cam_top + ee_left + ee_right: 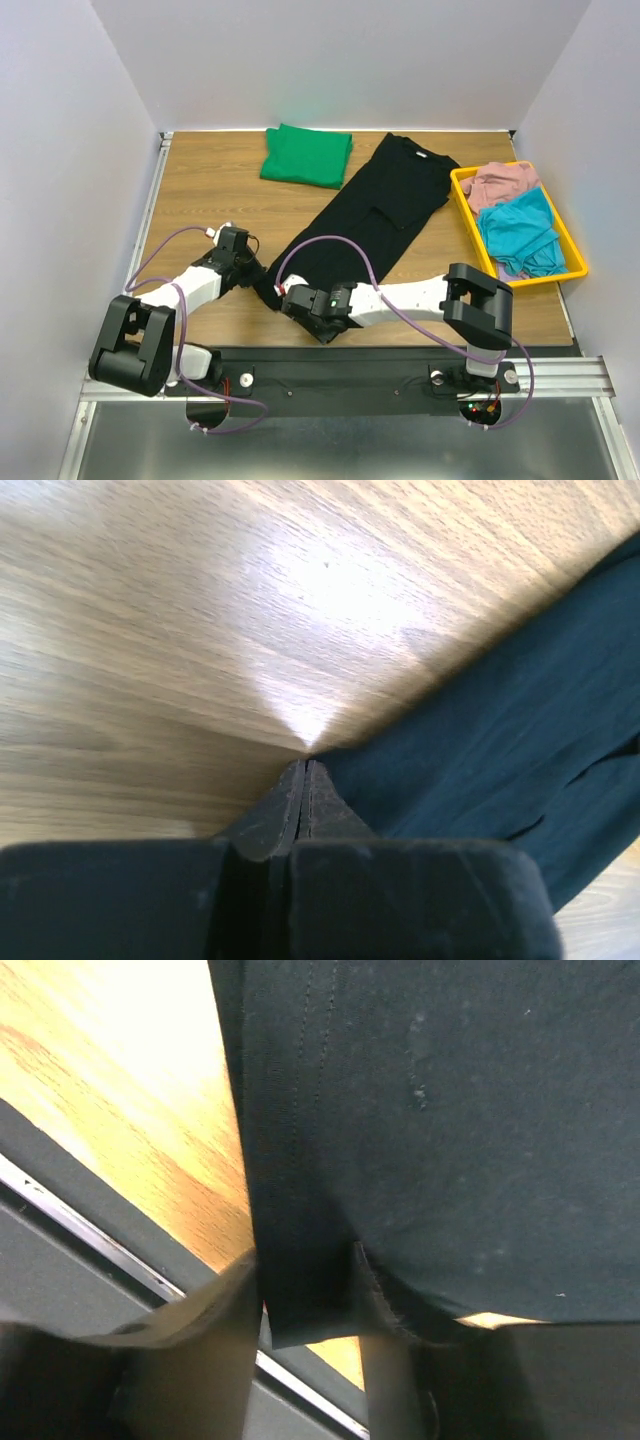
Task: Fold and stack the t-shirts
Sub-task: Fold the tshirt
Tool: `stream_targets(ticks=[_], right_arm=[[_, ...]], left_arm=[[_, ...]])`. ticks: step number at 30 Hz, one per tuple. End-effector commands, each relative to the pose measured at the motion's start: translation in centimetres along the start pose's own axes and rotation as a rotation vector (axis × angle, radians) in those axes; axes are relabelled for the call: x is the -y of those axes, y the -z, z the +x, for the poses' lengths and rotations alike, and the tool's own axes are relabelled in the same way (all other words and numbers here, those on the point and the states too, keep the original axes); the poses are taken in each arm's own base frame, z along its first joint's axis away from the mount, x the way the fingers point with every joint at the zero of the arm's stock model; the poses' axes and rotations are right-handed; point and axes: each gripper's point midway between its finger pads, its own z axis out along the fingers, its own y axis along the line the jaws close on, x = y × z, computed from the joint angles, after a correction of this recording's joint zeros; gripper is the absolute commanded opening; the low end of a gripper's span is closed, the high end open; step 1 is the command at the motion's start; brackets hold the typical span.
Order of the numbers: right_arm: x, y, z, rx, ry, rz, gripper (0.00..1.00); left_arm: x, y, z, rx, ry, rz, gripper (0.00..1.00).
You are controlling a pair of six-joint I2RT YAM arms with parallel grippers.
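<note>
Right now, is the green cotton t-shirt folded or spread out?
Folded: the green cotton t-shirt lies as a compact square at the table's far edge.

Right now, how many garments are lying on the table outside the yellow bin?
2: a folded green shirt at the far edge, and a black shirt stretched diagonally across the middle. More clothes sit in the yellow bin; some there may be hidden.

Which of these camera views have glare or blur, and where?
Left wrist view: a bright glare patch on the wooden table, whose grain looks smeared, soft focus; the left gripper fingers are dark and blurry. Right wrist view: the tabletop is overexposed at upper left, though stitching on the black t-shirt stays sharp. Top external view: even lighting, no glare.
</note>
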Motion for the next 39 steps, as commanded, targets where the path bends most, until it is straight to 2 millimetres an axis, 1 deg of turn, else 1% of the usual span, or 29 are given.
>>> stream_targets(ticks=[1,2,3,5,6,8,9,10,11,12,14,18,19,21,22,25,26,28,29,30,31,33,34,35,36,37,38,39], right_arm=[[-0.1,-0.9,1.1,-0.034,-0.009,0.024,0.33],[-0.1,-0.8,1.0,-0.031,-0.012,0.024,0.3],[-0.2,-0.7,1.0,-0.029,-0.011,0.02,0.27],[-0.7,-0.6,0.6,-0.025,-0.013,-0.002,0.16],[-1.4,-0.4,0.6,-0.021,0.003,-0.016,0.09],[-2.3,0.1,-0.1,-0.001,0.024,-0.036,0.01],[-3.1,0.5,-0.3,0.011,0.042,-0.049,0.0],[-3.7,0.8,-0.6,0.023,0.053,-0.065,0.0],[-4.3,1.3,-1.0,0.037,0.064,-0.081,0.0],[-5.0,1.6,-1.5,0.054,0.071,-0.097,0.0],[-6.3,2.7,-2.1,0.081,0.09,-0.132,0.01],[-7.4,4.2,-2.8,0.116,0.081,-0.178,0.0],[-7.4,4.8,-2.9,0.126,0.067,-0.189,0.0],[-6.9,5.1,-3.1,0.144,0.049,-0.169,0.0],[-6.1,5.5,-3.3,0.169,0.022,-0.132,0.0],[-5.2,6.1,-3.7,0.199,-0.012,-0.1,0.01],[-4.6,6.2,-3.9,0.211,-0.023,-0.077,0.01],[-3.4,6.6,-4.3,0.23,-0.058,-0.051,0.0],[-2.6,6.4,-4.2,0.232,-0.073,-0.03,0.01],[-1.9,6.5,-4.3,0.233,-0.089,-0.019,0.01],[-0.7,6.7,-4.7,0.241,-0.125,-0.008,0.0],[0.9,6.4,-4.5,0.232,-0.158,0.017,0.01],[2.3,6.7,-4.9,0.244,-0.191,0.032,0.01],[3.0,6.7,-5.0,0.247,-0.207,0.046,0.0],[3.7,6.8,-5.2,0.252,-0.219,0.056,0.01],[4.9,6.7,-5.2,0.251,-0.24,0.077,0.0],[6.1,6.9,-5.3,0.264,-0.252,0.11,0.0],[6.9,6.9,-5.3,0.265,-0.264,0.13,0.0]], left_arm=[[-1.7,-0.3,2.1,-0.063,-0.026,-0.053,0.0],[-2.1,-0.3,2.4,-0.065,-0.023,-0.062,0.0],[-2.1,0.1,2.3,-0.053,-0.017,-0.056,0.0],[-2.1,0.6,2.1,-0.029,-0.009,-0.034,0.0],[-1.2,1.4,1.4,0.007,0.017,0.003,0.0],[-0.9,2.6,0.8,0.038,0.05,0.012,0.0],[-0.6,3.8,0.5,0.052,0.06,0.027,0.0],[-0.8,4.4,-0.6,0.106,0.09,0.004,0.0],[-0.9,5.0,-0.9,0.128,0.1,0.002,0.0],[-0.9,6.1,-1.3,0.154,0.108,0.013,0.0],[-0.6,7.6,-2.1,0.211,0.131,0.045,0.0],[-0.4,9.1,-2.5,0.253,0.157,0.087,0.0],[-0.4,9.3,-2.6,0.259,0.156,0.09,0.0],[-0.1,9.6,-2.9,0.267,0.151,0.097,0.0],[0.4,9.9,-3.1,0.268,0.139,0.111,0.0],[1.6,10.0,-3.7,0.262,0.107,0.14,0.0],[2.6,10.3,-3.9,0.255,0.093,0.171,0.0],[3.8,10.1,-4.3,0.255,0.083,0.196,0.0],[4.9,10.4,-4.5,0.255,0.07,0.222,0.0],[5.7,10.2,-4.8,0.26,0.063,0.234,0.0],[6.2,10.2,-4.9,0.262,0.057,0.24,0.0],[8.0,10.1,-5.3,0.264,0.038,0.266,0.0],[8.7,10.0,-5.4,0.266,0.032,0.271,0.0],[9.6,10.3,-6.1,0.282,0.029,0.28,0.0],[10.2,9.5,-6.3,0.279,0.023,0.278,0.0],[11.0,9.3,-6.3,0.276,0.013,0.285,0.0],[12.3,9.6,-7.0,0.287,0.01,0.305,0.0],[12.8,8.6,-7.0,0.276,0.001,0.295,0.0]])
